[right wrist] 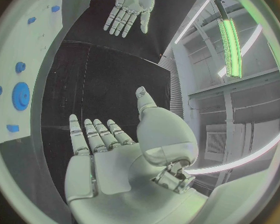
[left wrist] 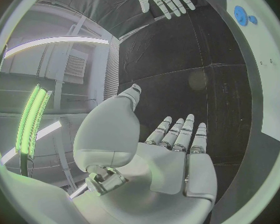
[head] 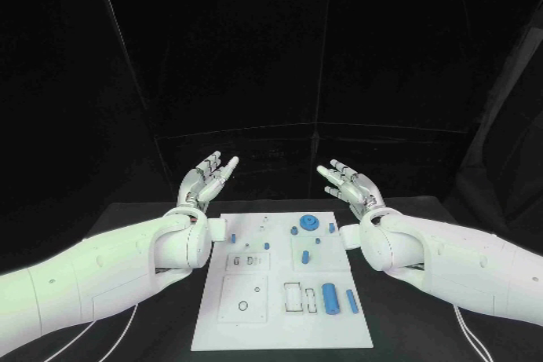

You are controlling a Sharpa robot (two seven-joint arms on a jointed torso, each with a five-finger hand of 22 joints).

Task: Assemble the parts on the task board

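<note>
Hovering past far edge of task board (head: 227,330), left hand (head: 206,181) and right hand (head: 351,186) both spread wide, holding nothing. Blue cylinder (head: 329,298) lies lengthwise on board's near right, below and behind fingertips; right hand likely nearer.

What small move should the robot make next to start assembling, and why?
Probably lower the right robot hand toward the blue cylinder on the white board. Both robot hands, left too, are open, raised beyond the board and hold nothing, while the blue parts lie untouched.
</note>
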